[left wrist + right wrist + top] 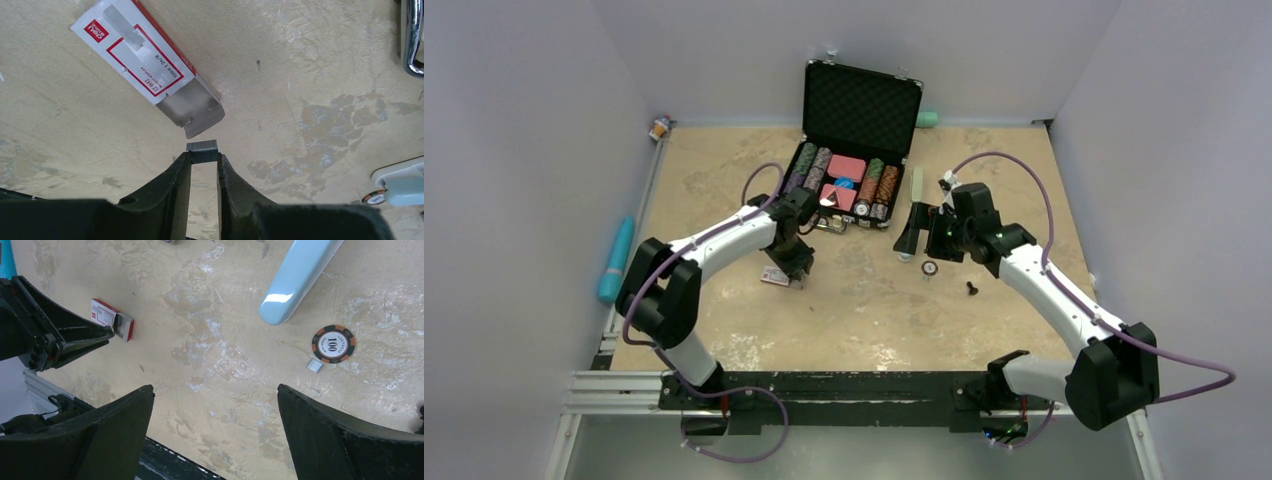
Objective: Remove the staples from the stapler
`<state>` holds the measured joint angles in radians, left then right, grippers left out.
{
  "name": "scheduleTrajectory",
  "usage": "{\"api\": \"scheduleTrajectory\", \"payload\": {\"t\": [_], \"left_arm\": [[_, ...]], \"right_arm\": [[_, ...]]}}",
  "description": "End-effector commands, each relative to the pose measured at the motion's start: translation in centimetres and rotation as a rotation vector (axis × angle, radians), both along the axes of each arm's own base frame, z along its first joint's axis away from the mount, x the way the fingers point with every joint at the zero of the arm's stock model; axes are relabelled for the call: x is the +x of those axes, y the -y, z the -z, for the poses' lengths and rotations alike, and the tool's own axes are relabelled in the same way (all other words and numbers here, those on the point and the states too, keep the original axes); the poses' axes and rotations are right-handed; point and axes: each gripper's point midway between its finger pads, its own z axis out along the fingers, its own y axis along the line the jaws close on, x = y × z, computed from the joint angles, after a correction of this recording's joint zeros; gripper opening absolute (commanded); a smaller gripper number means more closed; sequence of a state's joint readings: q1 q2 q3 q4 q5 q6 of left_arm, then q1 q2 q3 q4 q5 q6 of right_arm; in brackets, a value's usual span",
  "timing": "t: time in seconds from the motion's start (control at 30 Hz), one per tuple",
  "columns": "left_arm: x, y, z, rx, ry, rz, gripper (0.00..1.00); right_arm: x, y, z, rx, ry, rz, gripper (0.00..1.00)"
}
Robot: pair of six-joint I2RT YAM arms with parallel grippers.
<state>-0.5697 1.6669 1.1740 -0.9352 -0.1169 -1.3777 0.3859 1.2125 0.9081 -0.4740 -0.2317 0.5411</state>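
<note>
Toward the table's [864, 320] left edge, left gripper [202, 161] pinched the staples [202, 145] at the box [145, 65] mouth; right gripper [214, 387] gaped empty. We judged stowing underway: a straight nudge inward next.

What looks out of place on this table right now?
One poker chip marked 100 lies loose on the table, outside the open chip case where the others sit in rows. It is just off the tip of the light-blue stapler, with a small silver staple strip beside it.
</note>
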Motion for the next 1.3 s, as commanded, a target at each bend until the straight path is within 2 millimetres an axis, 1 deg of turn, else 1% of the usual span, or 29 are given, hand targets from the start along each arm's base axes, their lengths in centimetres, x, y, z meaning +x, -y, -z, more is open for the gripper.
{"api": "scheduleTrajectory", "payload": {"t": [0.0, 0.1, 0.27, 0.43, 0.77, 1.0, 1.2, 1.27], "left_arm": [[0.6, 0.5, 0.4, -0.033, 0.013, -0.045, 0.13], [0.5, 0.3, 0.9, -0.029, 0.002, -0.058, 0.13], [0.1, -0.6, 1.7, -0.028, -0.002, -0.103, 0.16], [0.3, -0.1, 2.3, -0.056, -0.014, -0.091, 0.18], [0.8, -0.4, 2.8, -0.045, -0.010, -0.104, 0.20], [1.2, -0.8, 2.5, -0.027, -0.002, -0.100, 0.21], [1.2, -0.9, 2.6, -0.024, 0.001, -0.101, 0.27], [1.4, -0.9, 2.5, -0.025, 0.010, -0.099, 0.31]], "right_arm": [[0.2, -0.3, -1.0, 0.017, 0.050, -0.028, 0.98], [0.2, -0.4, -0.9, 0.015, 0.048, -0.032, 0.98], [0.3, -0.4, -0.6, 0.012, 0.043, -0.036, 0.98], [0.4, -0.5, -0.4, 0.012, 0.038, -0.042, 0.98], [0.4, -0.5, -0.5, 0.008, 0.041, -0.037, 0.98], [0.5, -0.4, -0.5, 0.005, 0.041, -0.034, 0.98], [0.5, -0.4, -0.5, 0.004, 0.040, -0.035, 0.98], [0.5, -0.4, -0.5, 0.004, 0.039, -0.036, 0.98]]}}
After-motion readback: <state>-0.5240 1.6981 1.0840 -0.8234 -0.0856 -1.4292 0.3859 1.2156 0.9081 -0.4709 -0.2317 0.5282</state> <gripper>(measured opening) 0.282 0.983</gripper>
